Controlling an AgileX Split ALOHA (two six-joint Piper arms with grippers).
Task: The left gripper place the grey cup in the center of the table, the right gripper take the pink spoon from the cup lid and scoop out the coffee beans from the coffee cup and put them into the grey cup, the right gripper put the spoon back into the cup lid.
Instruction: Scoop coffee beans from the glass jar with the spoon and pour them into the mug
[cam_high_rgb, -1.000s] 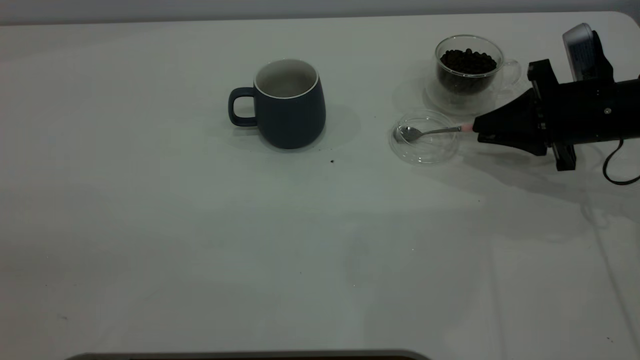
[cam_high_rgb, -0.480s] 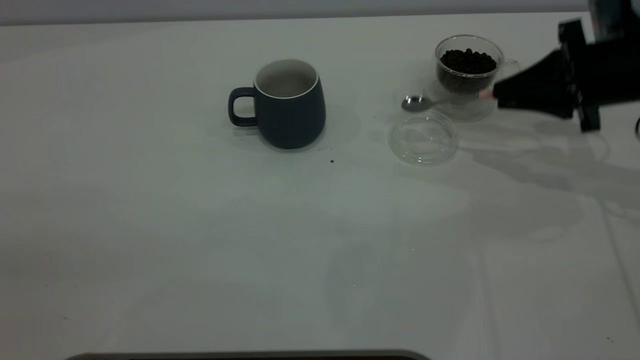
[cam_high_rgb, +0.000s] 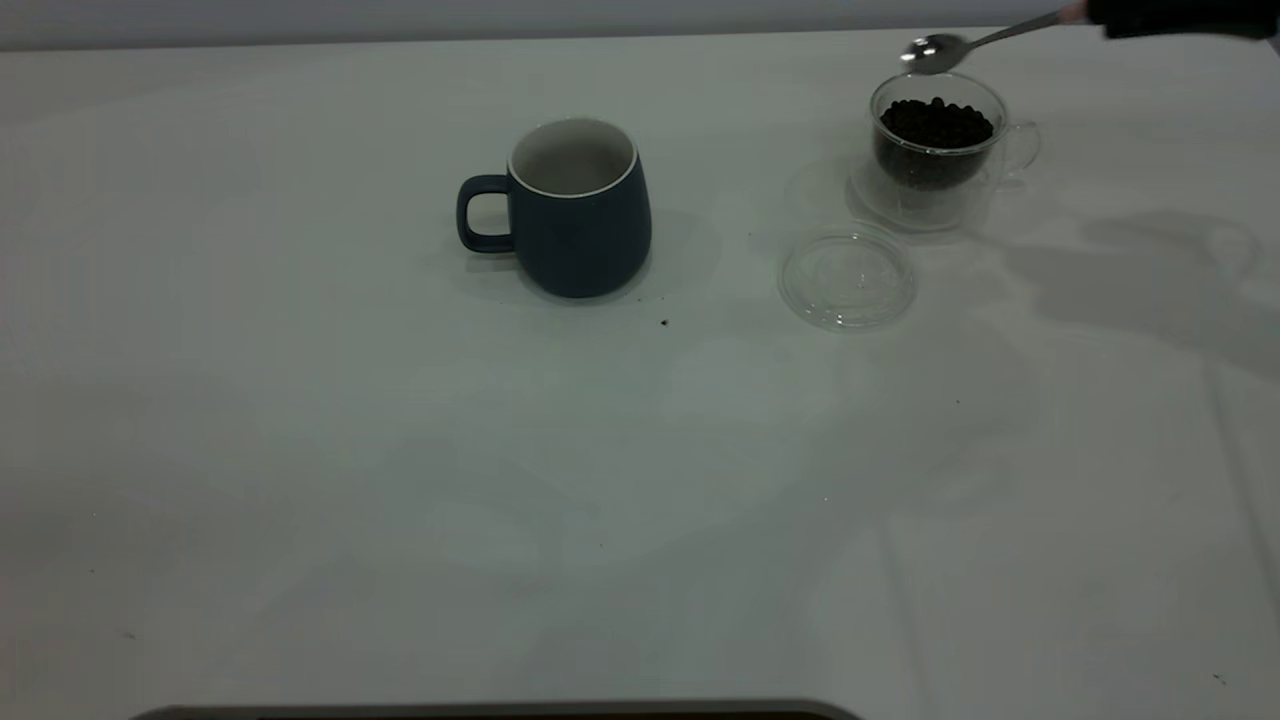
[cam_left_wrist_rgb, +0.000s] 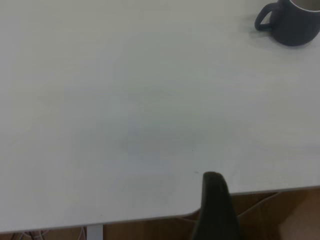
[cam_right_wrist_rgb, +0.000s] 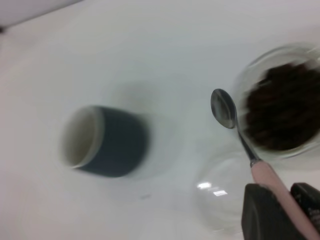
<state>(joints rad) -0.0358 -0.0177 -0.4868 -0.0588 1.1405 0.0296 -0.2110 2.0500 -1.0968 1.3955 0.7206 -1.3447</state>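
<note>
The right end effector (cam_right_wrist_rgb: 282, 210) is gripping the pink spoon (cam_right_wrist_rgb: 252, 155) by its handle near the worktop's (cam_high_rgb: 400, 480) far right corner, its fingers clamped together on it, holding the empty bowl just above the coffee cup (cam_high_rgb: 937, 140) so it can dip into the coffee beans (cam_high_rgb: 935, 122). The grey cup (cam_high_rgb: 575, 205) is standing upright near the middle, mouth open to receive a scoop, while the cup lid (cam_high_rgb: 848, 277) is lying bare between the 2 cups. The left end effector (cam_left_wrist_rgb: 215, 210) is idling over the near left edge; its fingers are apart.

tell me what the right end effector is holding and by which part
The right end effector holds the spoon by its pink handle, fingers shut on the handle's far end; the empty metal bowl hangs free above the table beside the coffee cup.
</note>
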